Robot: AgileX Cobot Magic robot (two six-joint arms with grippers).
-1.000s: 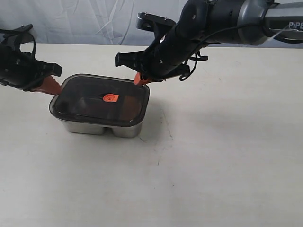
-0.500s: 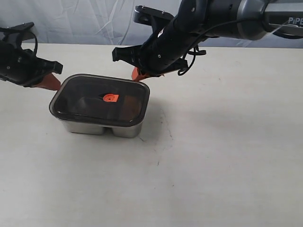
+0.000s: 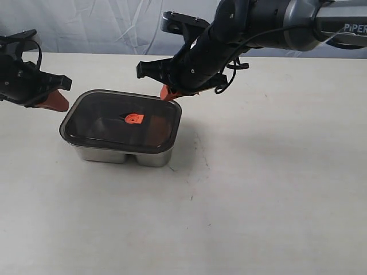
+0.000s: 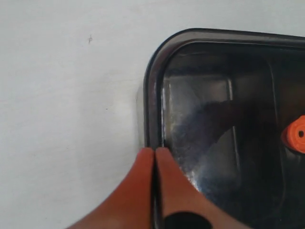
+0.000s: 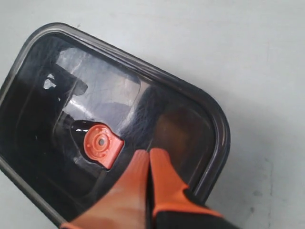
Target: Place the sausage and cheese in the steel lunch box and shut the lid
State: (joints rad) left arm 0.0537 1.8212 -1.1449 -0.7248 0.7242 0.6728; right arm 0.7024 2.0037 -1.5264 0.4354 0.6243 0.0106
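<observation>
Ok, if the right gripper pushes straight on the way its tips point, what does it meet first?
Most likely the lid, on its dark top beside the orange valve tab; the right gripper hangs shut just above it. Depth is hard to judge.

Steel lunch box point(image 3: 114, 153): shiny, upright, left of centre, far half of scene. Dark translucent lid point(image 3: 100, 123) seated flat on its rim, covering it fully. Orange valve tab point(image 3: 133, 118) at lid centre. Contents indistinct.

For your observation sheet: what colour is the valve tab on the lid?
Orange-red valve tab, clearest in the right wrist view.
</observation>
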